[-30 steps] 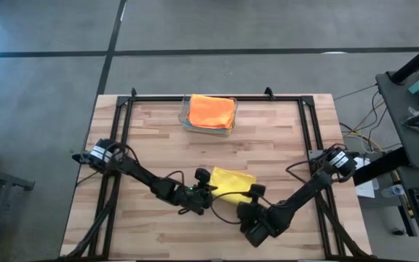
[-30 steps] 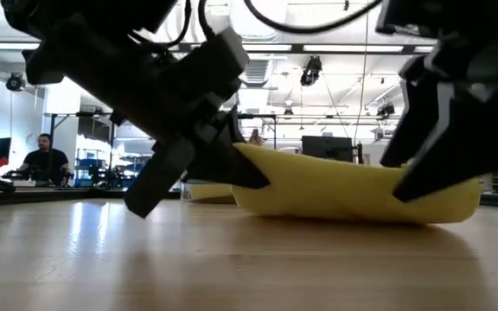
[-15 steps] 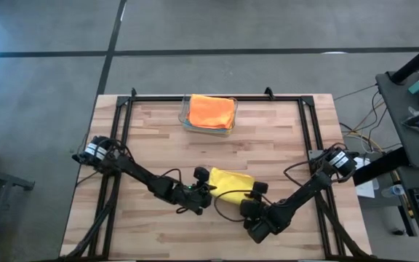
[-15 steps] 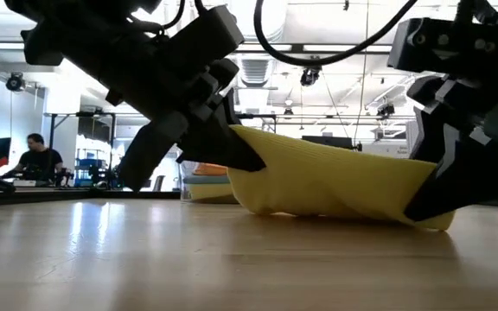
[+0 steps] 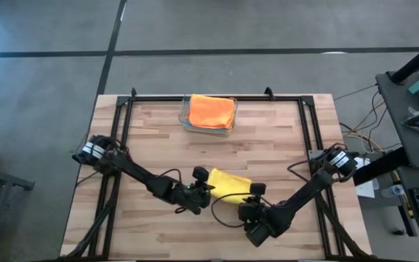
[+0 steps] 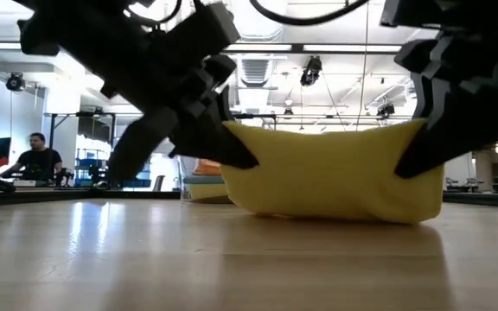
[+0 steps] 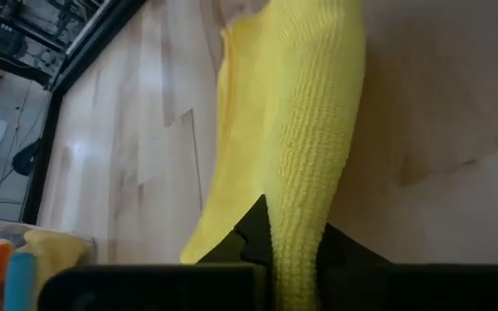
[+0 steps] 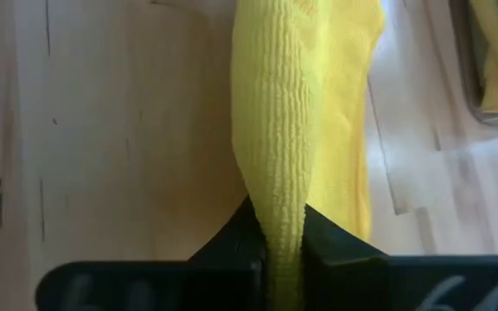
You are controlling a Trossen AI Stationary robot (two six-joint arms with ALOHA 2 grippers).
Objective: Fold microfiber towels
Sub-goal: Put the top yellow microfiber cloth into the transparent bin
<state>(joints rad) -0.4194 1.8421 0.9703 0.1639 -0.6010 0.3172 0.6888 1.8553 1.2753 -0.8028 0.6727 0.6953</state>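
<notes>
Two grippers have the same cloth here, one at each end. The soft yellow microfiber towel (image 5: 230,183) sits near the front middle of the light butcher-block wooden table (image 5: 151,138), bunched up between the arms. The left gripper (image 5: 206,191) comes in from the left side and is pinched tight on the towel's left edge; in the left wrist view the ribbed yellow fabric runs right down between the dark fingers (image 7: 251,231) with no gap showing. The right gripper (image 5: 253,195) reaches in from the front right and is clamped shut on the towel's right edge, and the right wrist view shows a fold of yellow cloth squeezed between its two fingers (image 8: 320,233).

From the low view the towel (image 6: 331,177) hangs like a little hammock, both gripped ends raised and the bottom resting on the table top.

Toward the back middle of the table there's a clear plastic bin (image 5: 186,122) with a folded orange microfiber towel (image 5: 212,110) on top of the pile inside it; a light blue edge peeks out underneath. It's well apart from the yellow one.

Way off in the room behind, a person (image 6: 36,160) sits at a desk.
</notes>
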